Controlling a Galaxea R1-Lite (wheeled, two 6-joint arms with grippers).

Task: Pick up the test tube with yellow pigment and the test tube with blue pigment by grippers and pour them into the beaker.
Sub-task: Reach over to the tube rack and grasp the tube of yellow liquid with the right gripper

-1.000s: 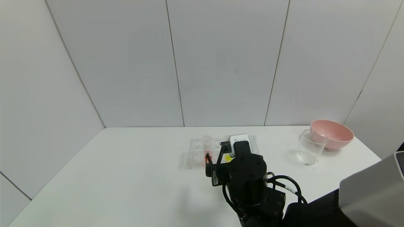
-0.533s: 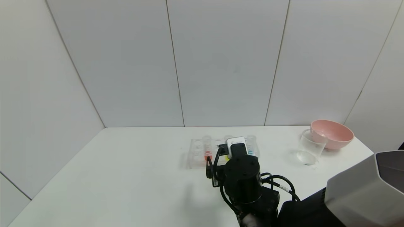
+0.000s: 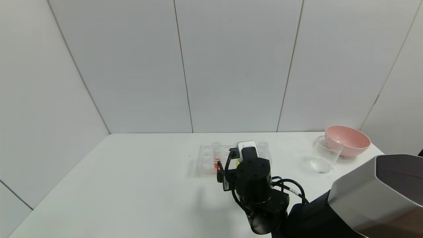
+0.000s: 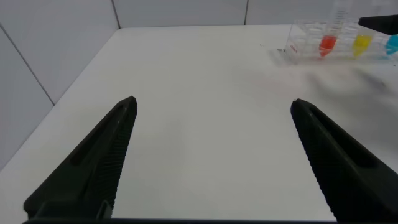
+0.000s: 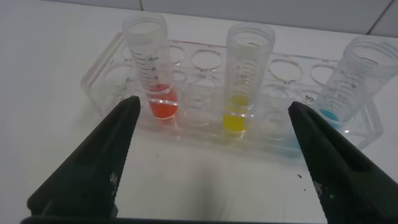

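Moved: our right gripper (image 5: 211, 155) had advanced toward the rack (image 5: 112, 71), jaws spread, empty | Step: approaching the test tube with yellow pigment (image 5: 244, 87), upright mid-rack; the test tube with blue pigment (image 5: 354, 78) beside it | Next: we judged centring, then clamping; the beaker (image 3: 325, 154) well apart | left gripper (image 4: 211, 155) splayed, idle.

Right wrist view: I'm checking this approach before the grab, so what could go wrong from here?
1. The open right hand faces three close-set tubes; its fingers could knock the orange-red tube or the blue tube while closing on the yellow tube.
2. The clear rack looks light, so a skewed pull may drag or tip it.
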